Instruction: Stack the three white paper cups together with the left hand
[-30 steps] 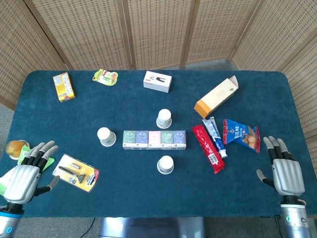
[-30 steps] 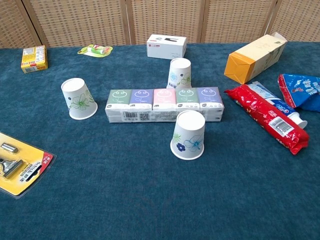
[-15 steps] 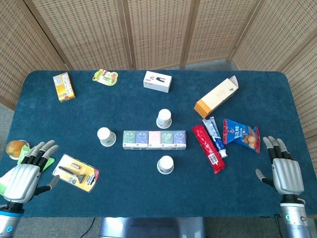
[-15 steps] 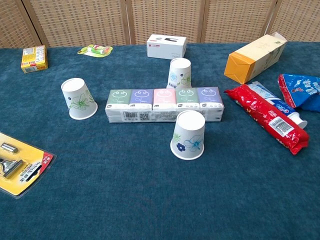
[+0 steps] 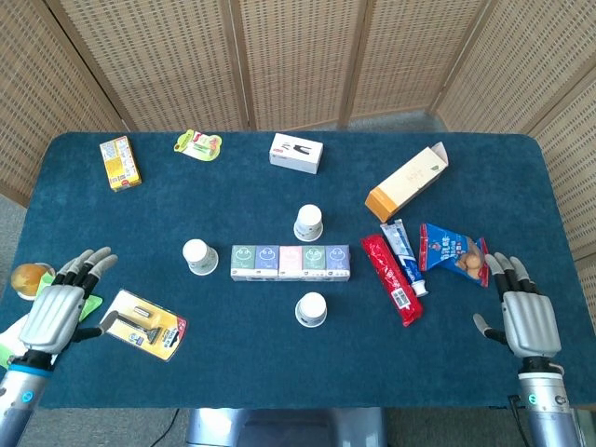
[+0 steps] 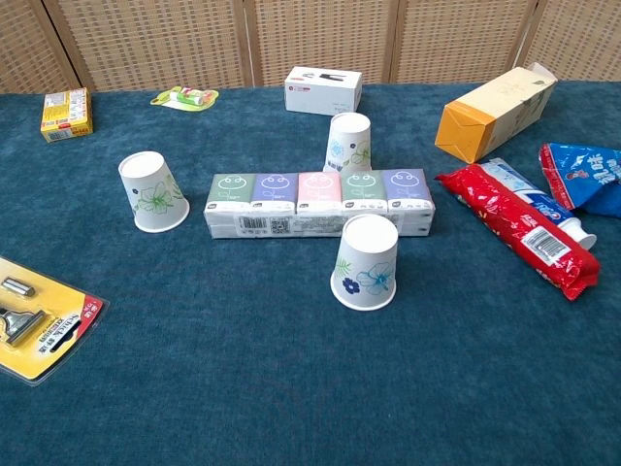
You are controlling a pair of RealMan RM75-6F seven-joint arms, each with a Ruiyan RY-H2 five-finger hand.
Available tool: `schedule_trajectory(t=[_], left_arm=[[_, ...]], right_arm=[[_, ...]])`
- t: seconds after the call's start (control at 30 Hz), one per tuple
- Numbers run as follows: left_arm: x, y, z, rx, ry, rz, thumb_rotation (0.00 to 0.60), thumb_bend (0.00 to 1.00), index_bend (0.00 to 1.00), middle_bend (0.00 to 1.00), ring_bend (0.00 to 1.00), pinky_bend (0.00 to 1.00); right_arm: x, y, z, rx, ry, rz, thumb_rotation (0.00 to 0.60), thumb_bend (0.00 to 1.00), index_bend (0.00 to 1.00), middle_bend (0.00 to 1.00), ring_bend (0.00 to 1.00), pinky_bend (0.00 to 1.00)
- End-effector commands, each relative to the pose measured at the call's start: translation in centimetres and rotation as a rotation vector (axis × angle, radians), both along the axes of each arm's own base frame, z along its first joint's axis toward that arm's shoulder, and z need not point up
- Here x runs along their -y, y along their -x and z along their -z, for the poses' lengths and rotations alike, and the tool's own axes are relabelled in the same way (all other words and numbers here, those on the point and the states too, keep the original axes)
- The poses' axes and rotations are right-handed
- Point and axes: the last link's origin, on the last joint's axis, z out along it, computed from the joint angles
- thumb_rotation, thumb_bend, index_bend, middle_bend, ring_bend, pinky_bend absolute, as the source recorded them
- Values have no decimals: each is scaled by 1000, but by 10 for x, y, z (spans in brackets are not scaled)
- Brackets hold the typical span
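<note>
Since none of the three cups is stacked yet, I judge the step in hand to be the first reach, and I take the tissue pack (image 5: 291,263) in the middle of the table as my landmark. All three cups stand mouth down and apart from one another. The left cup (image 5: 197,256) stands just off the pack's left end, the far cup (image 5: 308,223) is just behind the pack near its right half, and the near cup (image 5: 311,309) stands just in front of it, on my side.

My left hand (image 5: 60,308) is at the table's left edge, well to the left of the pack, with fingers spread and nothing in them. The yellow razor card (image 5: 142,324) lies between it and the pack, just beside my fingers. So the left cup is the closest one to my left hand, and I would take it first.

To do this well, I would lift the hand clear of the card before moving toward the pack, then come down over the left cup from above and close around its wall, not its thin rim. Paper crushes easily, so the grip should be light. Because the cups are inverted, I would carry this one across and lower it straight over another, keeping it upright so it slides on instead of tipping that one over.

My right hand (image 5: 527,314) hovers over the right edge, well to the right of the pack, with fingers spread and nothing in it.
</note>
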Motion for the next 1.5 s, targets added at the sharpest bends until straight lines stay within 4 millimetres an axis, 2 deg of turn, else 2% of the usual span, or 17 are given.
schedule_trajectory(t=[0.03, 0.17, 0.4, 0.8, 1.13, 1.5], left_arm=[[-24, 3, 4, -21, 19, -25, 600, 354, 109, 92, 3, 116], [-45, 2, 12, -48, 51, -52, 600, 354, 99, 79, 0, 118], [-78, -5, 31, -98, 101, -62, 600, 354, 93, 72, 0, 133], [-122, -28, 73, -140, 188, -66, 600, 354, 93, 69, 0, 188], [-137, -45, 106, -130, 244, -42, 600, 354, 92, 74, 23, 243], [-148, -55, 132, -125, 285, -28, 600, 354, 169, 144, 147, 431]], right_arm=[[2, -1, 3, 2, -12, -1, 600, 282, 0, 80, 0, 305], [5, -3, 8, 8, -29, -6, 600, 282, 0, 80, 0, 305], [6, -2, 4, 2, -17, 1, 600, 282, 0, 80, 0, 305], [5, 3, -2, 1, -4, 18, 600, 282, 0, 80, 0, 305], [0, 10, -8, 2, 15, 43, 600, 282, 0, 80, 0, 305], [-3, 13, -11, 4, 20, 49, 600, 282, 0, 80, 0, 305]])
